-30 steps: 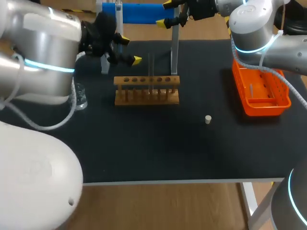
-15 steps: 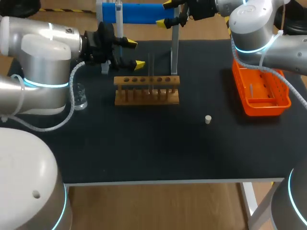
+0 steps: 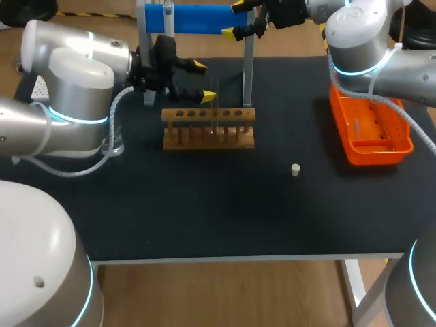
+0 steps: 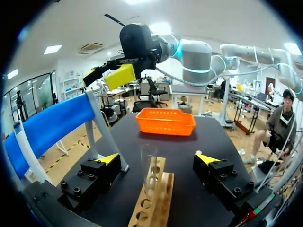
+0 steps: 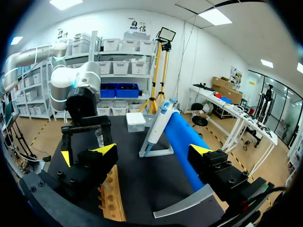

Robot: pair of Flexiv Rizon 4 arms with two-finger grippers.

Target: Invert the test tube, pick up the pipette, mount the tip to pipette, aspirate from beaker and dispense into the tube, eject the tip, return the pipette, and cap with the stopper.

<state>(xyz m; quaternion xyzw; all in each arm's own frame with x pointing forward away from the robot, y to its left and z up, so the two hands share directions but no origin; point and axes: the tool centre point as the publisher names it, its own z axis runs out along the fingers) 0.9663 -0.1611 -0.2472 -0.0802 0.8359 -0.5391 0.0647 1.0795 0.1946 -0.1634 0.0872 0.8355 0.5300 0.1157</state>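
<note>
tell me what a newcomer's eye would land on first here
The bright orange tray at the right of the black table stands out most. In the middle, a wooden rack holds one upright glass test tube, with the left gripper open just short of it, fingers not touching. A blue-topped stand sits at the far edge.

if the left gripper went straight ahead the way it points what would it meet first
Most likely the glass test tube standing in the wooden rack. It is just ahead of the left gripper, in line with the gap between its open fingers, though depth is hard to judge.
</note>
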